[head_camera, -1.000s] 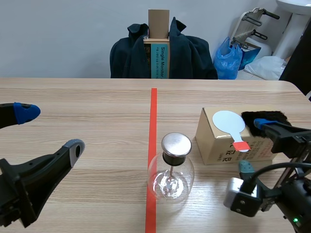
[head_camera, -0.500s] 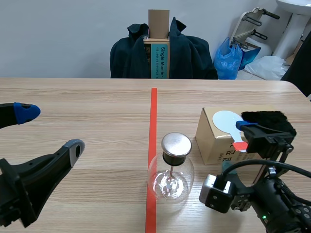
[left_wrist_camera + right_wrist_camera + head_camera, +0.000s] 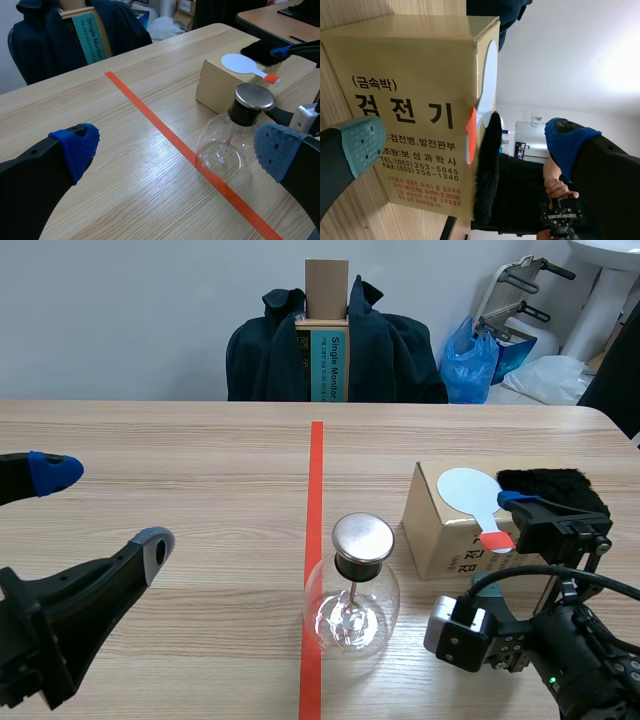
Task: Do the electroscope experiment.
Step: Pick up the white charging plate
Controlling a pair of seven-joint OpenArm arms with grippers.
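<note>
The right tool (image 3: 465, 140) is found released, turned sideways before the box (image 3: 435, 530). The paddle (image 3: 470, 490) is laid flat on the box top beside the fur (image 3: 550, 480) — handle end toward this tool, the nearer one. The electroscope (image 3: 352, 590) is stood on the worktop's (image 3: 200, 470) tape line; the left tool (image 3: 175, 147) is likewise released.

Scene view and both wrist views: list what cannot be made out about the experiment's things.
Electroscope: the leaves inside the flask are too small and lost in glare, scene and left wrist views.
Cardboard box: its right end is hidden by the right arm, scene view.
Black fur: seen edge-on only, right wrist view.
</note>
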